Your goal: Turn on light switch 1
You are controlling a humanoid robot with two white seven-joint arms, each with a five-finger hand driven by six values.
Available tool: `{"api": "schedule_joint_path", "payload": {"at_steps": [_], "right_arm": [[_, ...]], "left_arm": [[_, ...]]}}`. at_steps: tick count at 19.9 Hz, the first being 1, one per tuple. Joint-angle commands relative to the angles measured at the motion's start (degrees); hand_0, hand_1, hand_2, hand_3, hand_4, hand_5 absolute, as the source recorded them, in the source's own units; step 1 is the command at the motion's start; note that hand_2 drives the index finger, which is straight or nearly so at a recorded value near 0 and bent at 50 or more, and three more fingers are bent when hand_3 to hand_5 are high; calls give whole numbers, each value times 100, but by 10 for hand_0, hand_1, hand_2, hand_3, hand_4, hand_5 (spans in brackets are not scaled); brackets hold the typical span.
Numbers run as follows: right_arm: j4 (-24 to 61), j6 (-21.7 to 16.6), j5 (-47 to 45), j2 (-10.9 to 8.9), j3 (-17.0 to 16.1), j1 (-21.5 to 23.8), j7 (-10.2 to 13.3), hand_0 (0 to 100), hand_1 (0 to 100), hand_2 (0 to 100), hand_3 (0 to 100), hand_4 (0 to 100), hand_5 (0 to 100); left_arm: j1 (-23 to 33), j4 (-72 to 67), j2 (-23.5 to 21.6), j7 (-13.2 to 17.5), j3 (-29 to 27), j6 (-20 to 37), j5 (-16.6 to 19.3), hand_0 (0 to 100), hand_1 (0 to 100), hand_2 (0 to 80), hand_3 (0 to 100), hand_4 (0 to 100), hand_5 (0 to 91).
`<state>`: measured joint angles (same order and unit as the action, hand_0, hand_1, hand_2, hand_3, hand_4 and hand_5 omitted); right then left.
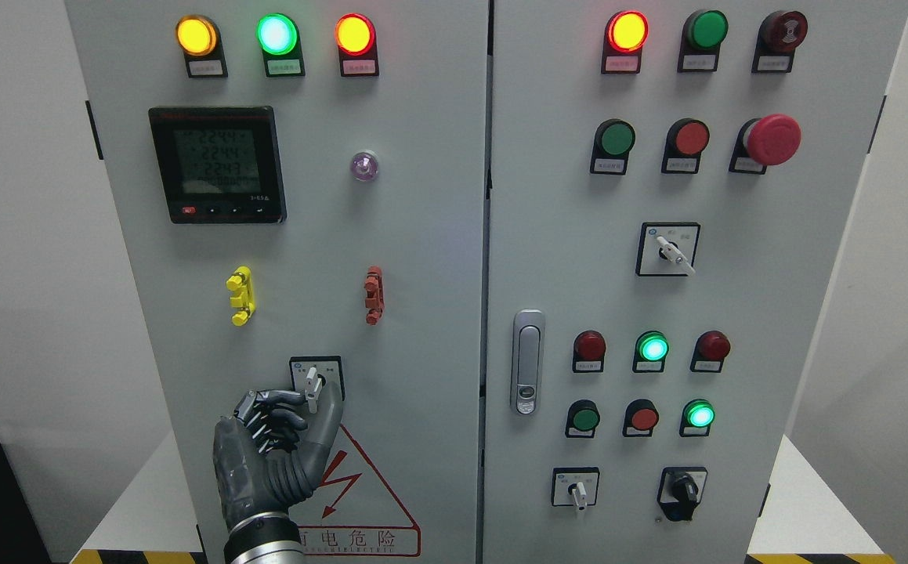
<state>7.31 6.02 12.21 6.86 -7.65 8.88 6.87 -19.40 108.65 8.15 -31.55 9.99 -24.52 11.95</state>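
Observation:
The selector switch (312,381) sits low on the left cabinet door (422,329), on a small black-framed plate. Its white handle points straight down. My left hand (314,406) rises from the bottom edge and is right at the switch. Its dark curled fingers (275,406) press in from the handle's left and the thumb (331,419) stands on its right, so the handle's lower end is pinched between them. The right hand is out of view.
Above the switch are a yellow clip (240,295), a red clip (374,294), a lit digital meter (217,164) and three lit lamps. The right door (775,313) carries a latch handle (527,362), push buttons, lamps, a red mushroom button (772,139) and more selectors.

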Motion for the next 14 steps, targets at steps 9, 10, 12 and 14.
{"api": "schedule_joint_path", "payload": {"at_steps": [9,10,12,14], "right_arm": [[7,-4,1,0,0,0,-1,54,0,0,0,0,0],[7,-4,1,0,0,0,-1,54,0,0,0,0,0],[7,-4,1,0,0,0,7,55,0,0,0,0,0],[7,-4,1,0,0,0,7,54,0,0,0,0,0]], "left_arm": [[-64,7,20,9,12,-79,-9,127,681,616,874,876,777],[-64,-2,20,9,21,-79,-9,128,681,616,874,876,777],[-64,-2,20,9,29,-88,-9,131,680,616,875,877,779],[-64,-2,20,9,38,-105,-9,133,680,616,879,878,781]]}}
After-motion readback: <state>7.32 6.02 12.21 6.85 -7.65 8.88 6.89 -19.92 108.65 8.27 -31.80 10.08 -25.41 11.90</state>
